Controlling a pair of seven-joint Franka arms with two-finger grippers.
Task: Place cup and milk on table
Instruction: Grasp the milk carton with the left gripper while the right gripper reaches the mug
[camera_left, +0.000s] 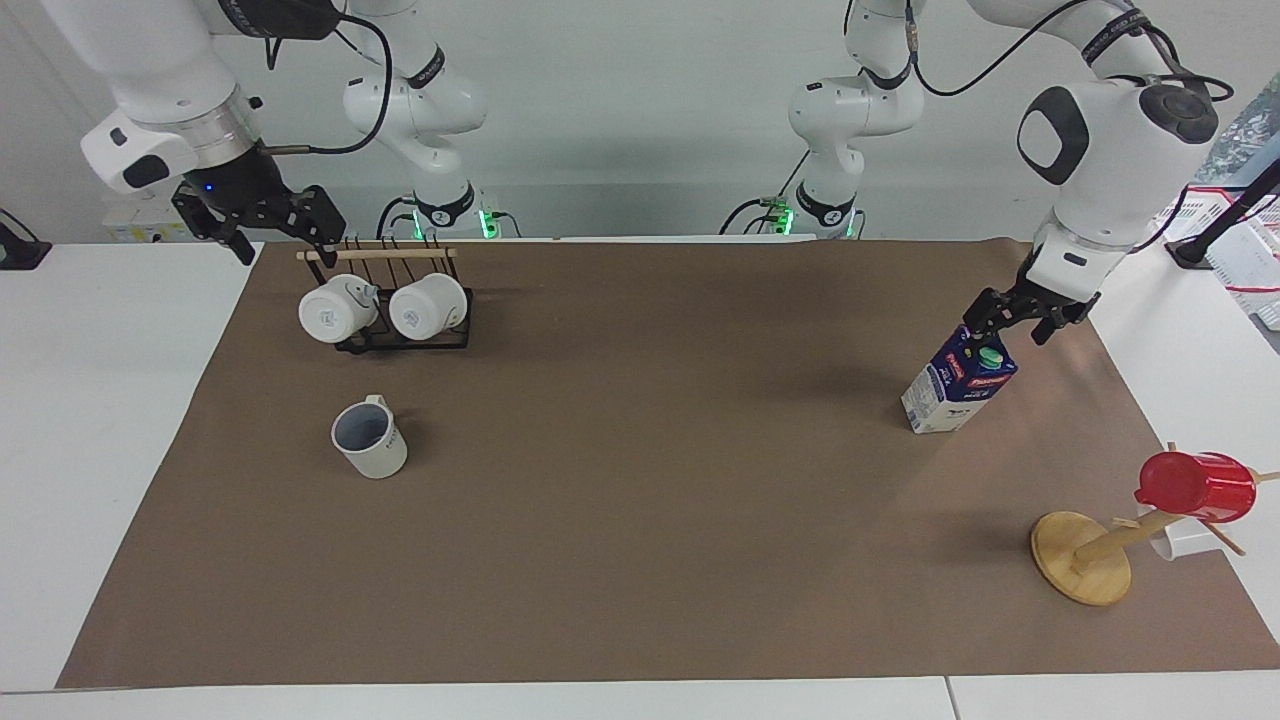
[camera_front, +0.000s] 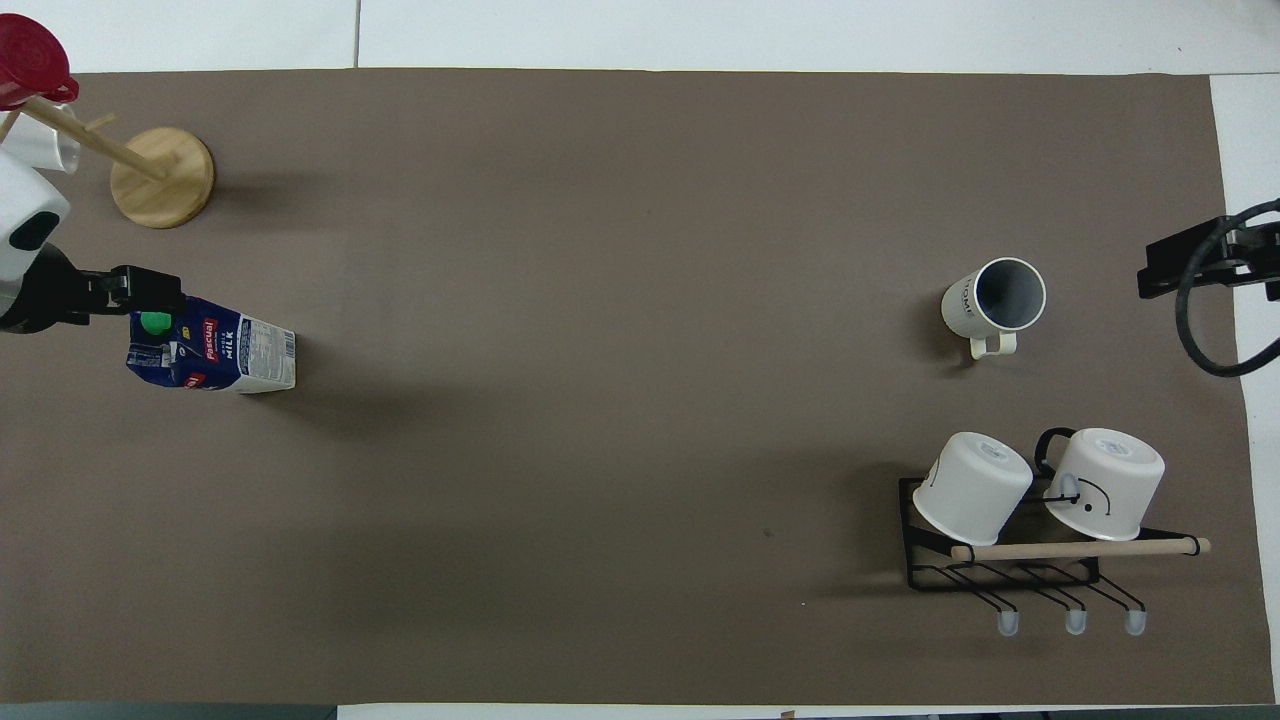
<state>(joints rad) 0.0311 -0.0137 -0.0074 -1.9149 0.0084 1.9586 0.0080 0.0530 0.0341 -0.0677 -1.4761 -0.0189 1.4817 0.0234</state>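
Observation:
The milk (camera_left: 958, 385) stands upright on the table's brown mat (camera_left: 640, 520) toward the left arm's end; it also shows in the overhead view (camera_front: 215, 350). My left gripper (camera_left: 1008, 328) is open, its fingers spread just above the carton's gable top; the overhead view shows it (camera_front: 140, 293) at the cap. The cup (camera_left: 368, 440) stands upright on the mat toward the right arm's end, handle turned toward the robots (camera_front: 990, 300). My right gripper (camera_left: 285, 243) is open and waits in the air over the mat's edge beside the mug rack (camera_front: 1175, 268).
A black wire rack (camera_left: 400, 340) with two white mugs (camera_left: 335, 312) lies nearer to the robots than the cup. A wooden mug tree (camera_left: 1082, 570) with a red cup (camera_left: 1195, 487) stands farther from the robots than the milk.

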